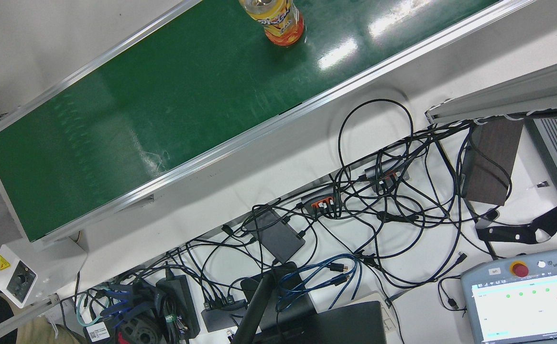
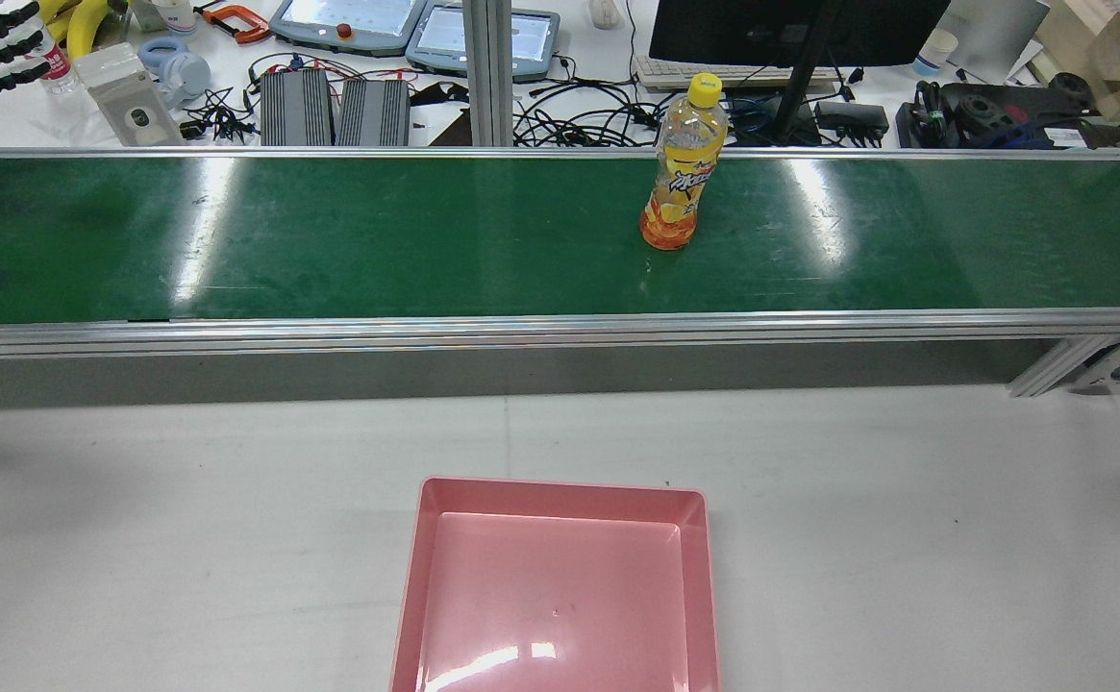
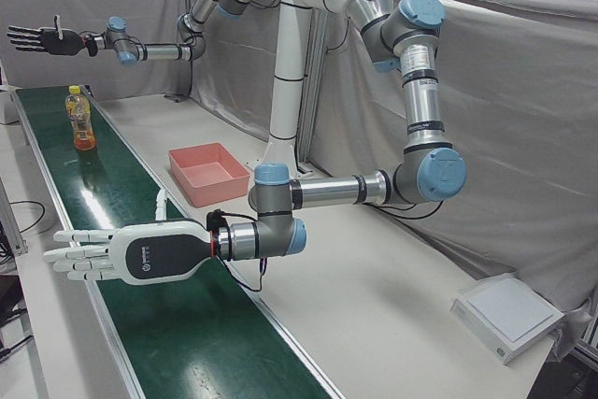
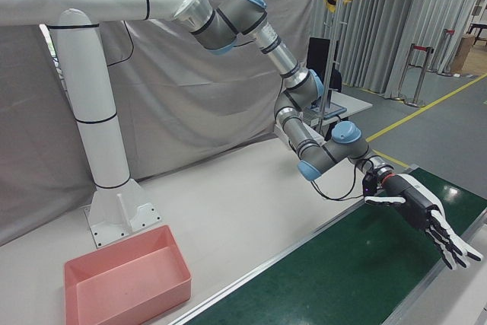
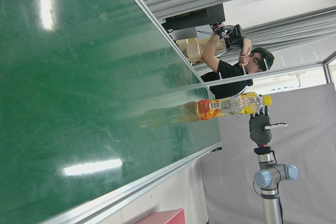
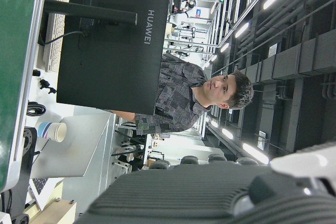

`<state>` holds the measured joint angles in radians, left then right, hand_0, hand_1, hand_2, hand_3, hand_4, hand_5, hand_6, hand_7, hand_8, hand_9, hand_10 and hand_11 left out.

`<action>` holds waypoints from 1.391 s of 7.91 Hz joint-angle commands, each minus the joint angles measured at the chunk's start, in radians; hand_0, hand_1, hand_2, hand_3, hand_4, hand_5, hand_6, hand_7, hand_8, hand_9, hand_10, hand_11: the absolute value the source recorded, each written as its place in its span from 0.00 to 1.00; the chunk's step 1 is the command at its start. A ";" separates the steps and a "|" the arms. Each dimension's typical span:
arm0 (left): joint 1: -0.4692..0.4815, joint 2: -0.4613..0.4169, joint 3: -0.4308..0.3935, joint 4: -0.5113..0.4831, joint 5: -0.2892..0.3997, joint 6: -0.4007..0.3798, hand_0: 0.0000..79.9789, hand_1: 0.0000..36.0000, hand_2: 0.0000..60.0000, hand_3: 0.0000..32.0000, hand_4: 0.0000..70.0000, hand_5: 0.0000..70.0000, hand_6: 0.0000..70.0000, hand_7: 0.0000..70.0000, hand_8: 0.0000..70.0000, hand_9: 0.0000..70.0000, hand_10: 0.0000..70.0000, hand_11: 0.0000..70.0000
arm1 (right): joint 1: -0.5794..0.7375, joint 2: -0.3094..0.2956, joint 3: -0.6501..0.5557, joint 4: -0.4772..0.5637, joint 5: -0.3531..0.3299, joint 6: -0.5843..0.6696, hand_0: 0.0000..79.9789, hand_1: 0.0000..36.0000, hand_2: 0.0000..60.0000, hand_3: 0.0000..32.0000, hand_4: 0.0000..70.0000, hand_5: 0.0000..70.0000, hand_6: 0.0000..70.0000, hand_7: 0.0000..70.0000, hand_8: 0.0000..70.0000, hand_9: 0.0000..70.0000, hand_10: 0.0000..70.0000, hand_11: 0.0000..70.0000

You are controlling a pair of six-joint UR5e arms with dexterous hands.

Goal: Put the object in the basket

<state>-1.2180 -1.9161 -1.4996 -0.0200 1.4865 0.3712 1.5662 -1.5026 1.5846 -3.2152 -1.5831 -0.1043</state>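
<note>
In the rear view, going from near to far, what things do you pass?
Pink basket → bare white table → green conveyor belt with the orange drink bottle standing on it → cluttered desk.

White arms (image 3: 304,7), blue-capped grey joints (image 3: 439,175)

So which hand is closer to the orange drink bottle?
Right. The right hand hovers beyond the drink bottle; the left hand is far along the conveyor belt, past the pink basket.
</note>
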 commanded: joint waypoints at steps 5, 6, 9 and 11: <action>0.000 0.000 -0.001 -0.012 0.000 -0.002 0.57 0.07 0.00 0.00 0.21 0.11 0.00 0.00 0.07 0.13 0.11 0.17 | 0.000 -0.001 0.000 0.000 0.000 0.000 0.00 0.00 0.00 0.00 0.00 0.00 0.00 0.00 0.00 0.00 0.00 0.00; 0.000 0.000 0.001 -0.012 0.000 -0.002 0.57 0.07 0.00 0.00 0.21 0.11 0.00 0.00 0.08 0.13 0.11 0.16 | 0.000 -0.001 0.000 0.000 0.000 0.000 0.00 0.00 0.00 0.00 0.00 0.00 0.00 0.00 0.00 0.00 0.00 0.00; 0.003 -0.001 0.001 -0.067 -0.002 -0.006 0.56 0.08 0.00 0.00 0.21 0.12 0.00 0.00 0.08 0.14 0.11 0.17 | 0.000 -0.001 0.000 0.000 0.000 0.000 0.00 0.00 0.00 0.00 0.00 0.00 0.00 0.00 0.00 0.00 0.00 0.00; 0.051 -0.007 -0.004 -0.069 0.000 -0.023 0.57 0.10 0.00 0.00 0.21 0.12 0.00 0.00 0.09 0.15 0.11 0.16 | 0.000 0.001 0.000 0.000 0.000 0.000 0.00 0.00 0.00 0.00 0.00 0.00 0.00 0.00 0.00 0.00 0.00 0.00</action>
<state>-1.2019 -1.9185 -1.5003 -0.0867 1.4854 0.3616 1.5662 -1.5030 1.5846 -3.2152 -1.5831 -0.1043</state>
